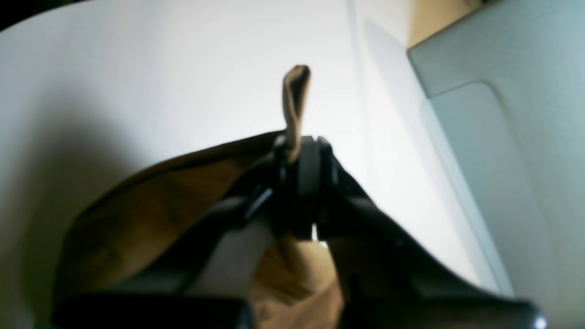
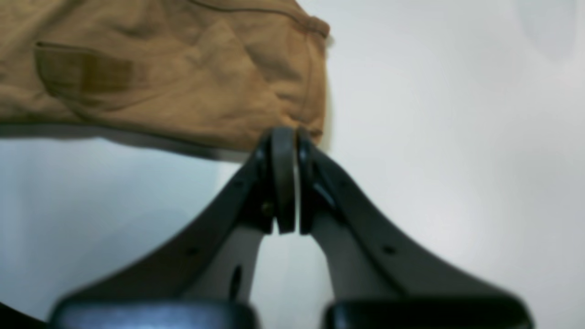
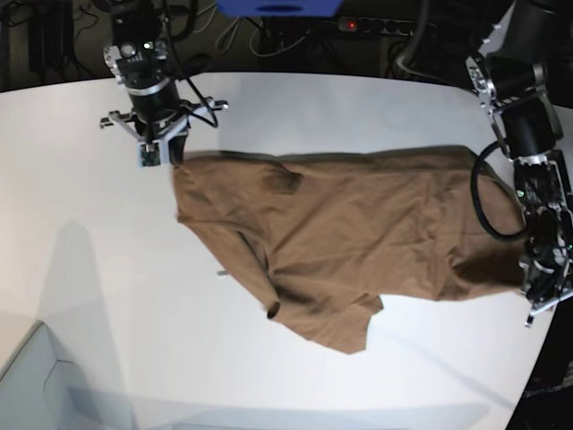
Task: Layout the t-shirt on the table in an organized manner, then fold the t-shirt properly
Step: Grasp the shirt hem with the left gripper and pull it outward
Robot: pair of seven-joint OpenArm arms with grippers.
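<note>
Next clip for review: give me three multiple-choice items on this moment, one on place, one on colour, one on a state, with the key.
1. Where is the t-shirt?
A. Spread out, mostly lying on the table
B. Folded at the table's centre
C. On the floor

2. The shirt's colour?
A. Blue
B. Tan-brown
C. White

3. The left pincer is
A. wide open
B. out of view
C. shut on shirt cloth

Key: 1 A, only the left pincer holds one end; 2 B, seen in every view; 3 C, a fold of cloth pokes out between its closed tips. The right pincer is shut on nothing.
</note>
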